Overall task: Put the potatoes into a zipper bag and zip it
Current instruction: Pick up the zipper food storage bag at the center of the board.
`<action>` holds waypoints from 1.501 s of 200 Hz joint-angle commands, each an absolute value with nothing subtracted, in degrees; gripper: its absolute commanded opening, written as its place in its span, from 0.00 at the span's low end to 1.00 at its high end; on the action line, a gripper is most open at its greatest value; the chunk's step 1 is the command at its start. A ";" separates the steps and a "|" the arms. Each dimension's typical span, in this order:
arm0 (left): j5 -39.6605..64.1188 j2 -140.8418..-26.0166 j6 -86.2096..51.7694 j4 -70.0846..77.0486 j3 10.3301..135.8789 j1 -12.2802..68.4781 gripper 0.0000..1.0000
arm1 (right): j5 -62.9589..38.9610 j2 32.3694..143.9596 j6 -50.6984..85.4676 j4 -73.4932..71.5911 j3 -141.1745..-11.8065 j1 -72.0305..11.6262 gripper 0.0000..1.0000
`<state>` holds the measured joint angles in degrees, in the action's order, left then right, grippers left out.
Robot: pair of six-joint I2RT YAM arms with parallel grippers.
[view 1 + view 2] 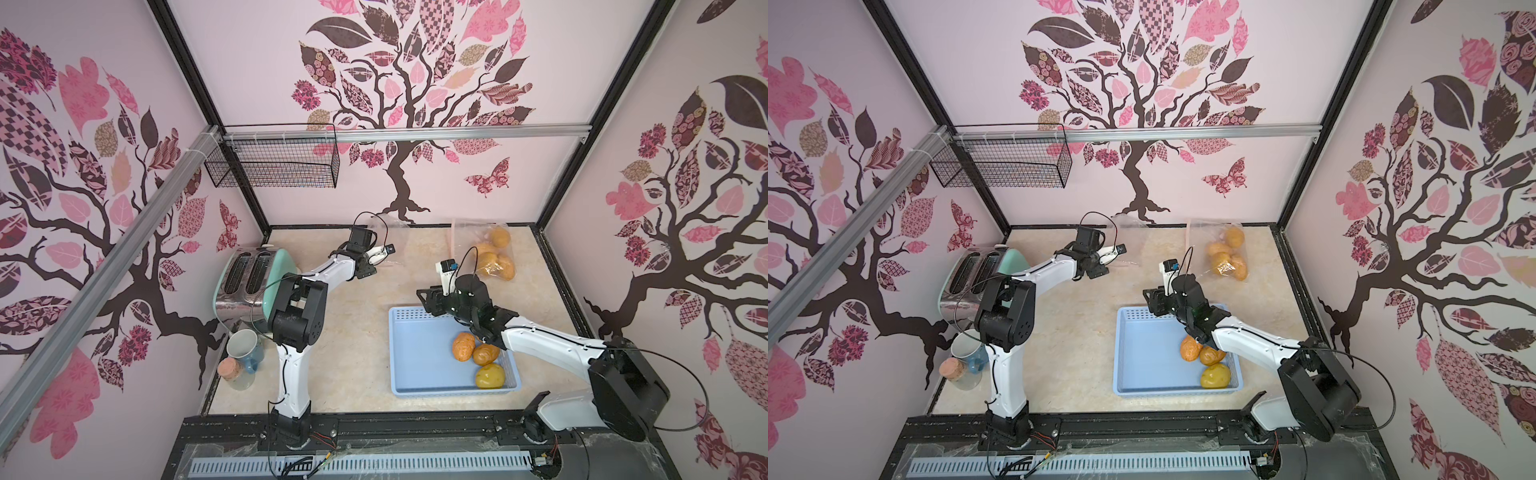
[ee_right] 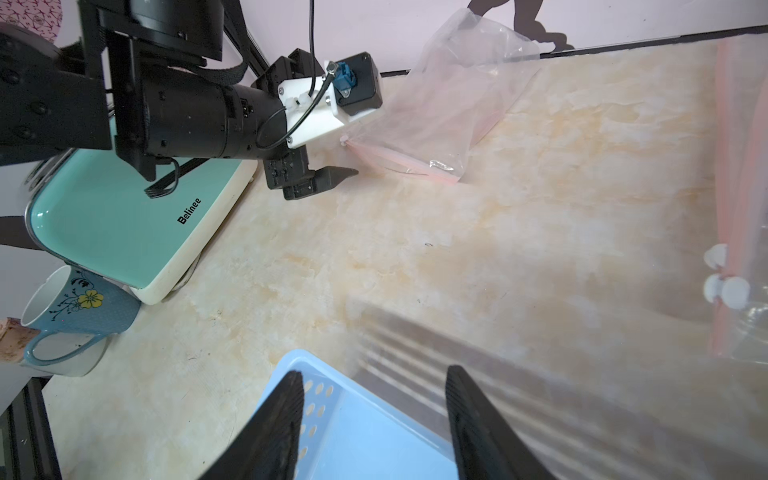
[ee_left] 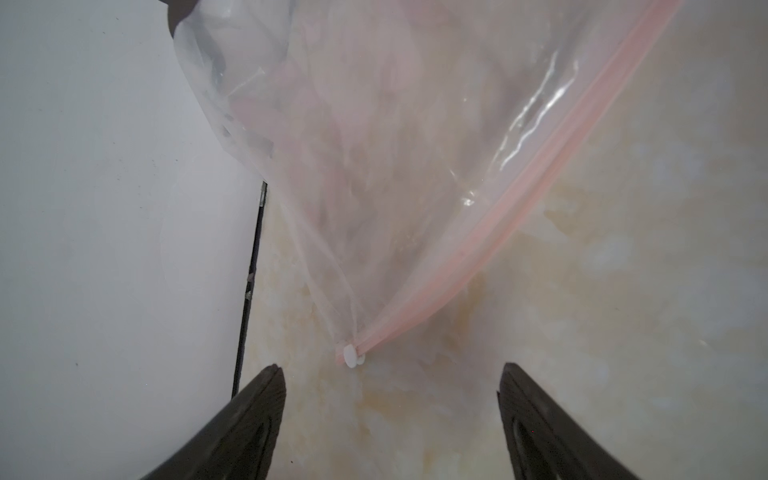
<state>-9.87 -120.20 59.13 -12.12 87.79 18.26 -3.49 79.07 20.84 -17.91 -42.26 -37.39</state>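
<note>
Three potatoes [image 1: 485,354] lie in the blue basket [image 1: 415,392]; others sit inside the filled zipper bag [image 1: 494,253] at the table's far right. An empty zipper bag [image 3: 395,145] lies slack by the back wall, its white slider [image 3: 350,356] just ahead of the left gripper [image 3: 392,368], whose jaws stand wide apart, holding nothing. The right gripper [image 2: 376,371] hangs over the basket's far rim, jaws apart and empty too. The risk, I judge, is the limp film — a pinch on the slider alone could drag the whole bag, and a sagging mouth would turn potatoes away.
</note>
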 commanded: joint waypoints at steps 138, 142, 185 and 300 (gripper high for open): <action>-10.77 -128.89 58.17 5.40 87.36 17.84 0.64 | -6.07 81.87 20.62 -19.27 -42.43 -37.48 0.57; -10.57 -128.77 58.20 5.33 87.34 17.80 0.62 | -6.06 81.87 20.62 -19.25 -42.49 -37.52 0.57; -10.20 -129.28 56.84 4.01 89.50 18.09 0.52 | -7.10 82.38 20.74 -19.34 -42.60 -37.53 0.57; -11.28 -119.38 37.10 -6.63 91.01 18.36 0.00 | -6.55 80.46 20.48 -19.75 -42.09 -37.57 0.57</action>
<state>-10.31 -126.98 45.21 -1.10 90.26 18.22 -7.09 81.38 20.97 -19.11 -42.26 -37.43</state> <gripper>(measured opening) 0.047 0.568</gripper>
